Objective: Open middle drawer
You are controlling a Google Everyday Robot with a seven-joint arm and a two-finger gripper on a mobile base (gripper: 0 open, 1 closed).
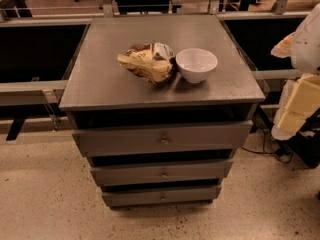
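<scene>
A grey metal cabinet (100, 84) stands in the centre with three drawer fronts stacked below its top. The middle drawer (125, 174) is the mid-sized front, with a small round knob (164, 174) at its centre. The taller, widest front (115, 141) is above it and the narrowest front (130, 198) is below it. Dark gaps show above each front. My gripper (295, 111), cream and white, hangs at the right edge of the view, to the right of the cabinet and apart from it, higher than the cabinet top.
On the cabinet top lie a crumpled chip bag (147, 61) and a white bowl (196, 64) side by side. Cables (267, 146) trail on the speckled floor at the right. Metal rails (30, 86) and dark bays run behind the cabinet.
</scene>
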